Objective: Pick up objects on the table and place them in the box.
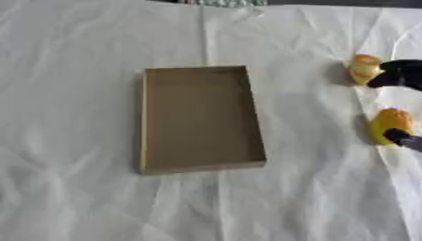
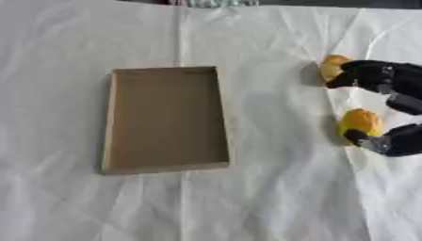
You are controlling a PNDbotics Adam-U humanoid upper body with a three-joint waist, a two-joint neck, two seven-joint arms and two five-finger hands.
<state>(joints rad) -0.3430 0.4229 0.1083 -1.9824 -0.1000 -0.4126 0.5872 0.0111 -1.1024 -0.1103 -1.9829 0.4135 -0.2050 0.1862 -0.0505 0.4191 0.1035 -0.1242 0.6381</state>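
Observation:
A shallow brown cardboard box (image 1: 202,117) lies open and empty in the middle of the white cloth. To its right are two small things: an orange-yellow rounded one (image 2: 332,65) further back and a yellow one (image 2: 362,120) nearer. My right hand (image 2: 394,84) comes in from the right edge. It is open and spread between them. Its fingers (image 2: 353,76) hover above the back object's right side. Its thumb (image 2: 381,142) hovers above the lower right of the near one. Neither object is lifted. My left hand shows in neither view.
A wrinkled white cloth (image 1: 74,188) covers the whole table. A bit of patterned fabric (image 1: 231,2) shows at the far edge. The box stands about a hand's width left of the two objects.

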